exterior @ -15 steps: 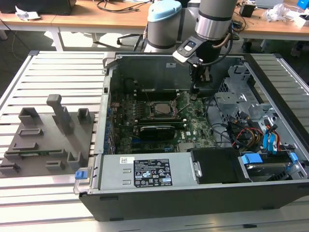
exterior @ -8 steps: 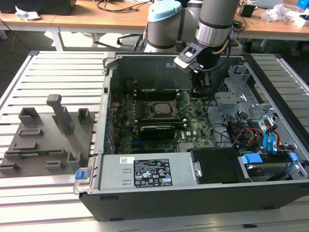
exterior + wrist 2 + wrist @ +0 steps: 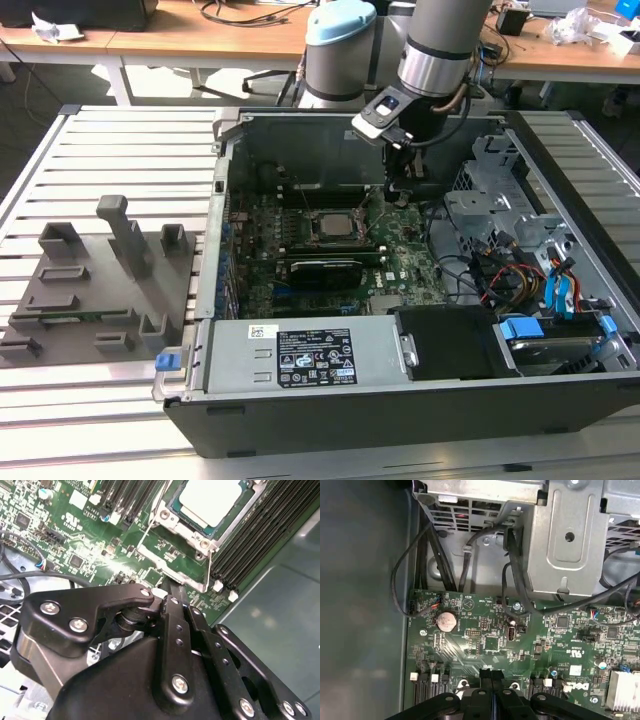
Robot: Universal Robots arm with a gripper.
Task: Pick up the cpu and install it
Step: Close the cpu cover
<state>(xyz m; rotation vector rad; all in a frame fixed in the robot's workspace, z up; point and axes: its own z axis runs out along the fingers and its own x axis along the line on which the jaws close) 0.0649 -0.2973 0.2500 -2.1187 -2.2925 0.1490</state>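
Note:
The cpu [image 3: 335, 226], a silvery square chip, lies flat in the motherboard socket inside the open computer case. In the second wrist view the cpu [image 3: 210, 501] sits within the metal socket frame [image 3: 192, 540], whose thin wire lever stands beside it. My gripper [image 3: 398, 195] hangs just above the green motherboard [image 3: 410, 255], to the exterior view's right of the socket and apart from the chip. Its black fingers [image 3: 486, 674] are pressed together with nothing between them, as both wrist views show; the gripper [image 3: 171, 586] tip points at the board near the socket's edge.
The case [image 3: 225, 190] walls surround the work area. A black card [image 3: 325, 268] lies in front of the socket, with a power supply [image 3: 310, 355] nearer still. A drive cage [image 3: 490, 190] and loose cables [image 3: 510, 275] crowd the exterior view's right. A grey fixture [image 3: 90, 290] lies outside the case on the exterior view's left.

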